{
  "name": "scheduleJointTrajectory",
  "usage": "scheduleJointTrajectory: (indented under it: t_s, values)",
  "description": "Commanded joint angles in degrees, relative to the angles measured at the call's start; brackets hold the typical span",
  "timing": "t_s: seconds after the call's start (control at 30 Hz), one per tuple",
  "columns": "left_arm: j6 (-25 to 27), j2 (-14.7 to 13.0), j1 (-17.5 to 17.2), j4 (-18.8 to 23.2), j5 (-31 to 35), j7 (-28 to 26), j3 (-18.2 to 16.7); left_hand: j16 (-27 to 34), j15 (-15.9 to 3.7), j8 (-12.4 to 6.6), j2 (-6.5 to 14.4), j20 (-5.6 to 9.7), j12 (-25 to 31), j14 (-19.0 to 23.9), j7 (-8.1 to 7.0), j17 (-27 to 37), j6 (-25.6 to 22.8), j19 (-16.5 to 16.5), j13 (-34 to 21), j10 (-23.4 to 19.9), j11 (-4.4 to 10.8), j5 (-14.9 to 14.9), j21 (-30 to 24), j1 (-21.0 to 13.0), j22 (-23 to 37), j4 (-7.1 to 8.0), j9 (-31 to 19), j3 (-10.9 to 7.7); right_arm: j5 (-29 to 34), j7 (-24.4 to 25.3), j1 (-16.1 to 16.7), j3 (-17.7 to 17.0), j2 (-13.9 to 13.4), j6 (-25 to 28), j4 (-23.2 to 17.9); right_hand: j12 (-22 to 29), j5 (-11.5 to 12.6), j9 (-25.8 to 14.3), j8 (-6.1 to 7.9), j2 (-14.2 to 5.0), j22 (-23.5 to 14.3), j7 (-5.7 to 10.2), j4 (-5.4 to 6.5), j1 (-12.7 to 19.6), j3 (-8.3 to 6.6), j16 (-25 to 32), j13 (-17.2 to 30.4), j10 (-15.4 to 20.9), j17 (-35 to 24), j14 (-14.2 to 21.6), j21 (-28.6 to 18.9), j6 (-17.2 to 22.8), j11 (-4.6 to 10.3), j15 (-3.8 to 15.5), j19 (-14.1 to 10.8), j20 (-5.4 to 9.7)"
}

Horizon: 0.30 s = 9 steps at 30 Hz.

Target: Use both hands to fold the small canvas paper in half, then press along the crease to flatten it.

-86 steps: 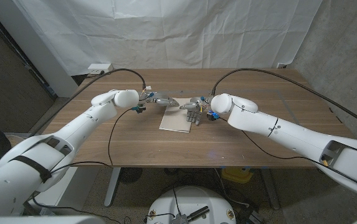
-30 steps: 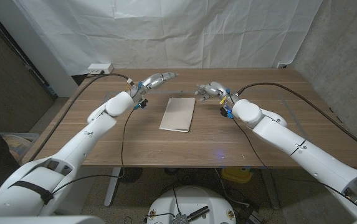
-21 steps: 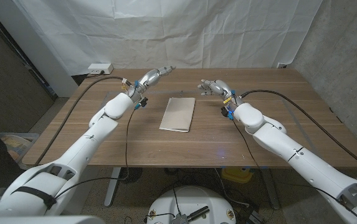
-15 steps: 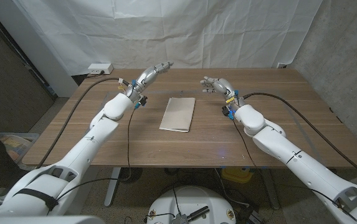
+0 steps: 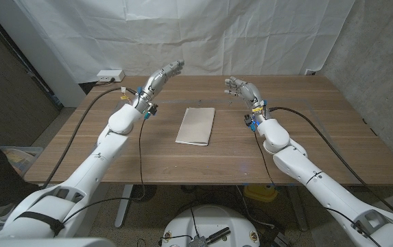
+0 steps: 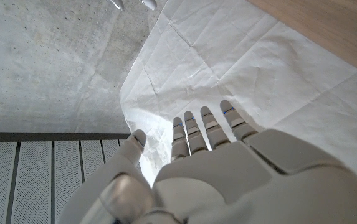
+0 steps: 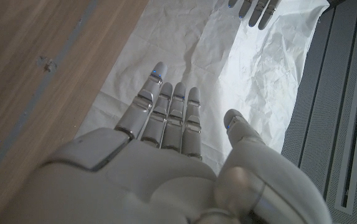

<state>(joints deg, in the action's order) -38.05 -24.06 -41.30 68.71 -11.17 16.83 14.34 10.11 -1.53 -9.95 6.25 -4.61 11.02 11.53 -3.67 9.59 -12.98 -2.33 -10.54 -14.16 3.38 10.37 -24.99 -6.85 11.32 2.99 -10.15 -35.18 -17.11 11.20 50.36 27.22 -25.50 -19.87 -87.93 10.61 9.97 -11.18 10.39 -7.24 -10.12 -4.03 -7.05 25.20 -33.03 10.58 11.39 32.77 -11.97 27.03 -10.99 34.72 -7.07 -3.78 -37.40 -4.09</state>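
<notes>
We see the small canvas paper (image 5: 196, 125) lying folded and flat on the tabletop (image 5: 306, 130), between the two arms and touched by neither. The left robot hand (image 5: 163, 75) is raised above the far edge, fingers straight and apart — holding nothing. The right robot hand (image 5: 243, 89) is lifted too, fingers spread, empty.
</notes>
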Motion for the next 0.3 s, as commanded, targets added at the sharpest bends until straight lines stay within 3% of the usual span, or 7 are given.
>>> scheduleJointTrajectory:
  t_s: [0.03, 0.3]
  values:
    - [-0.01, -0.4, -1.73, 1.44, -7.19, 3.62, -1.73, -0.02, 0.08, 0.18, -0.99, -0.16, -0.21, -0.28, -0.2, 0.2, 0.48, 0.52, -0.24, 0.44, -0.24, -0.1, 0.21, -0.06, 0.16, -0.32, -0.02, 0.05, -4.17, 0.73, 1.16, -1.94, 3.92, -8.64, 3.93, 0.49, 0.13, -0.08, 0.46, 0.3, -0.12, -0.17, -0.49, 0.49, -0.07, 0.4, 0.01, 0.66, 0.01, 0.33, -0.36, 0.59, -0.34, 0.41, -0.37, 0.46]
    - [2.66, -1.11, -5.18, 5.41, -9.91, 2.67, -3.54, 0.02, 0.12, 0.17, -1.37, -0.23, -0.2, -0.49, 0.0, 0.21, 1.15, 0.68, -0.24, 0.78, -0.57, -0.14, 0.31, 0.05, 0.17, -0.51, 0.0, 0.23, -2.78, 3.38, 2.29, -2.86, 4.36, -10.02, 2.97, 1.03, 0.21, -0.02, 0.94, 0.36, -0.08, -0.67, -0.66, 0.19, -0.36, 0.87, -0.03, 1.98, 0.31, 1.79, -0.93, 1.57, -0.5, 0.77, -1.75, 1.34]
